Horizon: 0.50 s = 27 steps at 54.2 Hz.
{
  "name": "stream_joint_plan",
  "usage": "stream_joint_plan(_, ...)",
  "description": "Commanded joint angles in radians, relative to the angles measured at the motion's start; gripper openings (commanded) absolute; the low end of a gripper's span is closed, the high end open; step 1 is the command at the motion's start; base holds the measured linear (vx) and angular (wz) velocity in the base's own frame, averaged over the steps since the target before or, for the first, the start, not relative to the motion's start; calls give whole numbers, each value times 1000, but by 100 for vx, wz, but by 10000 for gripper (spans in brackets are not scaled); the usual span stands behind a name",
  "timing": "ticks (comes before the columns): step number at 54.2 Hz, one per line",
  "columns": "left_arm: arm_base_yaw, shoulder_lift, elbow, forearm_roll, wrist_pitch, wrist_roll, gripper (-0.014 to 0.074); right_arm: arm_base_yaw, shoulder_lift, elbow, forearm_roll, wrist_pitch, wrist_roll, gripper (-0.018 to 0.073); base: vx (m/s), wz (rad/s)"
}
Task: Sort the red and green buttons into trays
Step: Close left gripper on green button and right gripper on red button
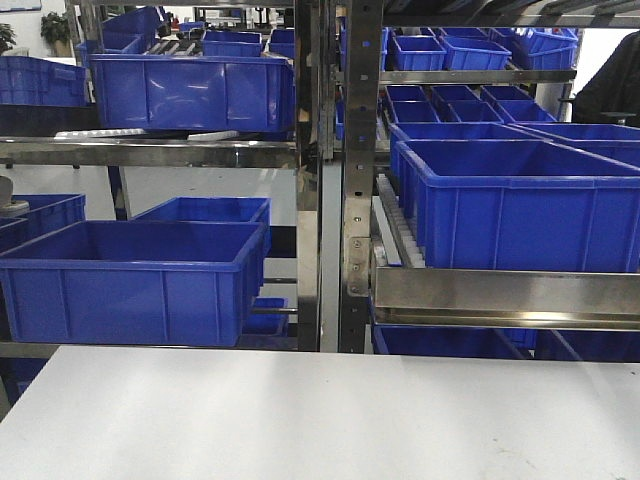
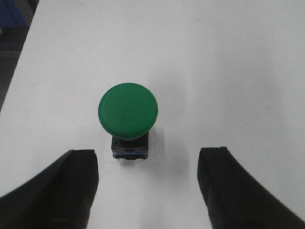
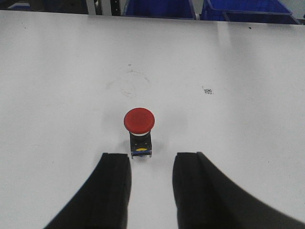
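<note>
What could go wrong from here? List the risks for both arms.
1. The green round-capped push-button switch sits off centre between the open left gripper fingers, so closing could shove or tip it.
2. The red round-capped push-button switch stands ahead of the open right gripper, with a wide cap on a narrow body. A glancing finger may topple it.
3. No tray shows on the table in any view, so drop spots are unchecked.
</note>
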Motion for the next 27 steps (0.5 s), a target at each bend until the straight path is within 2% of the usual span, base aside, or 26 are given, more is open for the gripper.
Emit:
stream_joint_plan(1,2,-5,-28,-76,-68,50,571,-5,12,-35,-14,-66,0,323,0,0)
stream_joint_plan(7,2,0,-28,-186,-93,164,571,-5,12,-35,-14,-66,1,323,0,0)
stream_joint_plan(17,2,41,-28,-500,-202,450,571,-5,12,-35,-14,-66,1,323,0,0)
stream_joint_plan(21,2,68,-28,-564,-251,537,571,-5,12,-35,-14,-66,1,323,0,0)
stream_joint_plan(24,2,87,-28,-600,-282,559,571,-5,12,-35,-14,-66,1,323,0,0)
stream_joint_plan(27,2,104,-28,-600,-304,554,571,-5,12,-35,-14,-66,1,323,0,0)
